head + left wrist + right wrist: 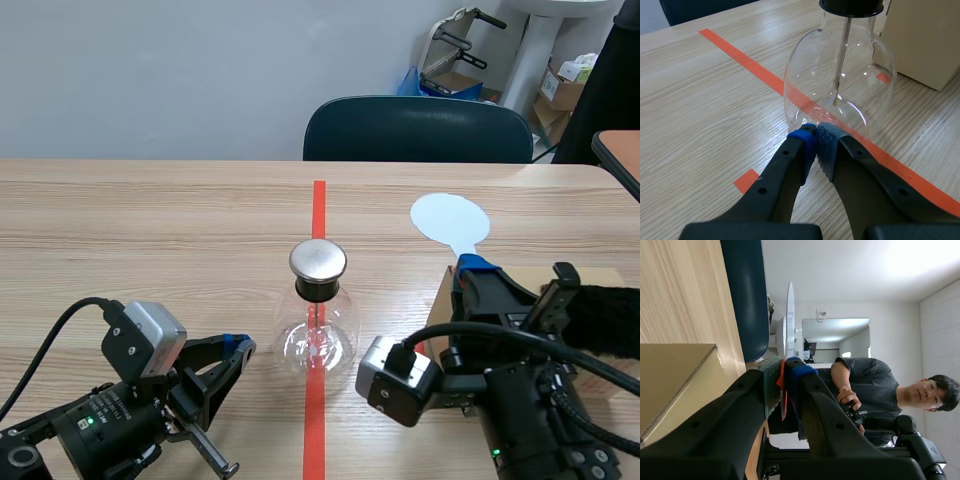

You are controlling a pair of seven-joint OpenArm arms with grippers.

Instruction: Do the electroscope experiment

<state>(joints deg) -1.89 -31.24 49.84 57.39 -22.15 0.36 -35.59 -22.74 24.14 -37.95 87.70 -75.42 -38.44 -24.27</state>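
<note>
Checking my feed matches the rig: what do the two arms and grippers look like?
Left arm and right arm are black, each with a silver-grey box, a thick black cable and a green light. Left gripper and right gripper: thick black fingers with blue dotted pads.

Electroscope: clear round glass flask with black collar, metal disc cap and thin inner rod. It stood upright on the red tape line. White paddle: round, clamped by its handle in the right gripper, apart from the flask.
</note>
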